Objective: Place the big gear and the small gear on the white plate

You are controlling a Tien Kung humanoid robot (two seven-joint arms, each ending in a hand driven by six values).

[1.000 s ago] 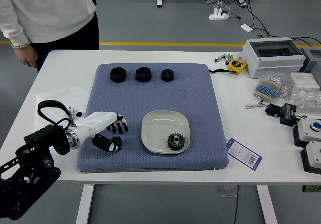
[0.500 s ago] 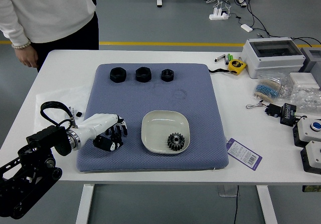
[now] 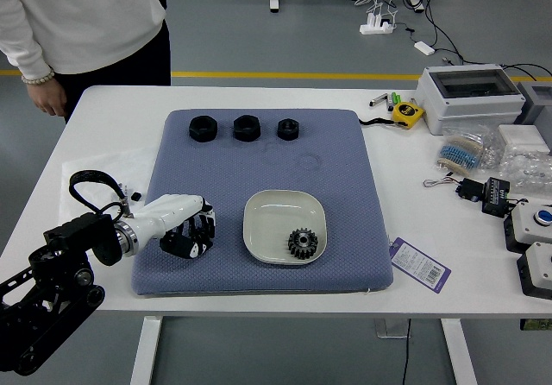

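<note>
lower left of the frame, on the near left part of the blue-grey mat (image 3: 341, 165), the robot's left hand (image 3: 178, 221) has its fingers and thumb drawn together, and by the look of it they're clamped on the small gear, though the gear is so buried in that grip that i can't make out how it sits. just right of centre, the big gear (image 3: 303, 243) lies flat on the white plate (image 3: 274, 215), toward the near right of it, so that half looks done! now it's all about the small one: firm up the pinch across the teeth, lift straight up, and make sure it isn't slipping before any sideways travel. the plate's left rim is the hurdle, so the knuckles want to ride well above it; clip that and the plate could skid. best landing spot, i'd say, is the bare left side or middle of the plate, away from the big gear, lowered nearly to touching, then fingers eased apart gently so the teeth don't snag and drag it. three black nuts (image 3: 247, 128) wait along the mat's far edge, out of the route. upper left of the frame, a person's hand (image 3: 48, 97) hangs beside the table, touching none of the parts.
</note>
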